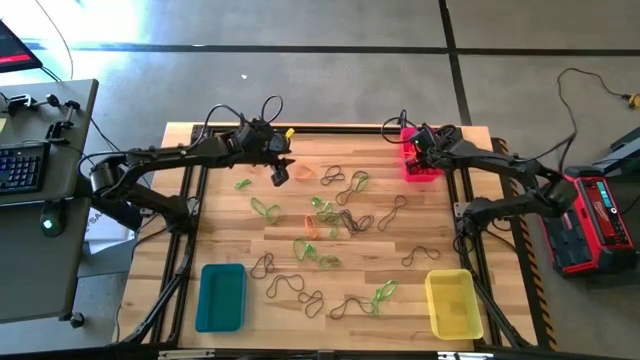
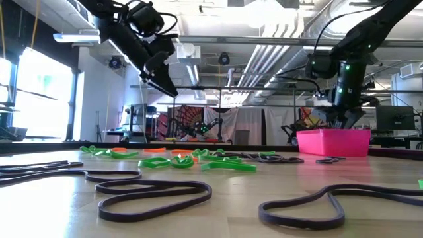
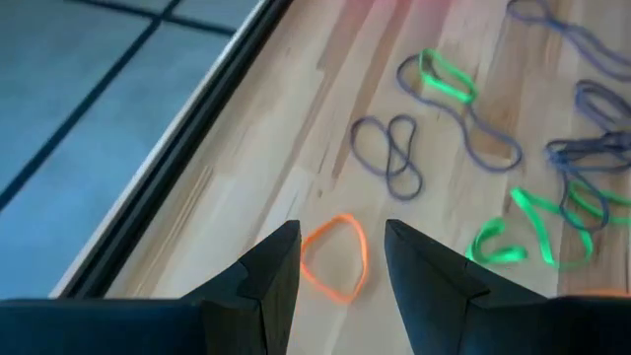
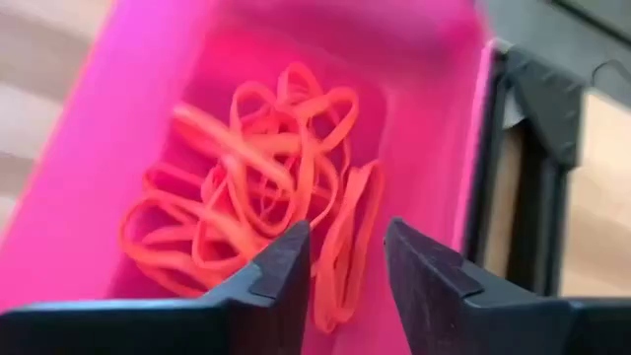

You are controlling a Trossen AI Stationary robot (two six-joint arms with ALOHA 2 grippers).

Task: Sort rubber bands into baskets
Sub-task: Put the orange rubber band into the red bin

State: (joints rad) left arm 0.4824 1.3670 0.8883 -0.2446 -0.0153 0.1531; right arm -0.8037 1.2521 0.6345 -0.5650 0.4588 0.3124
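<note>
Many orange, green and dark rubber bands [image 1: 330,215] lie flat on the wooden table. My left gripper [image 1: 279,172] is open and empty, raised above the table's far left part [image 2: 162,78]. One orange band [image 3: 335,258] lies on the table below the gap between its fingers. My right gripper [image 1: 418,158] is open and empty above the pink basket [image 1: 424,172] at the far right. Several orange bands [image 4: 266,207] lie in that basket [image 4: 148,118]. The teal basket [image 1: 220,297] and the yellow basket [image 1: 452,303] stand near the front edge.
A black frame rail [image 3: 177,148] runs along the table's far edge, close to my left gripper. Dark bands [image 2: 155,192] lie near the front edge between the teal and yellow baskets. A desk with a keyboard [image 1: 22,165] stands left of the table.
</note>
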